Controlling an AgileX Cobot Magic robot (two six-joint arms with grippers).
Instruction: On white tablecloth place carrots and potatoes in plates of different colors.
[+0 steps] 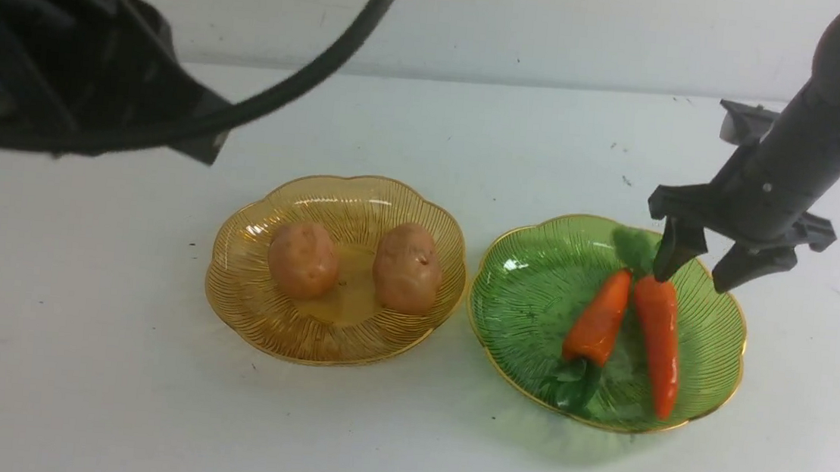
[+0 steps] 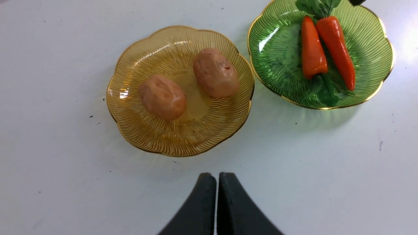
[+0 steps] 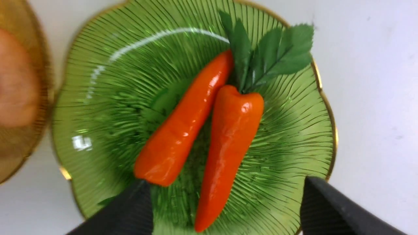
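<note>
Front view shows two plates side by side on the white tablecloth (image 1: 73, 373), which covers the counter (image 1: 400, 462). The yellow plate (image 1: 246, 312) sits near the middle of the counter. The green plate (image 1: 520, 306) is just beside it, toward the right edge.

Two potatoes lie in the yellow plate, the left potato (image 1: 303, 260) and the right potato (image 1: 407, 267), close but not touching. Two carrots lie in the green plate and touch along their sides. The left carrot (image 1: 598, 318) has its leaves toward the near edge. The right carrot (image 1: 660, 341) has its leaves toward the far edge.

The right jaws hang over the far side of the green plate, just above the right carrot's leafy end. They are wide open and hold nothing. The left jaws are up and away from the plates, over the counter's near side. They are pressed tight together and hold nothing.

I think the job is as good as done. Each kind of food is in its own plate, and the plates are different colors. No food is left on the tablecloth. All that looks left is for the right arm (image 1: 799, 163) to lift away without bumping the carrots.
</note>
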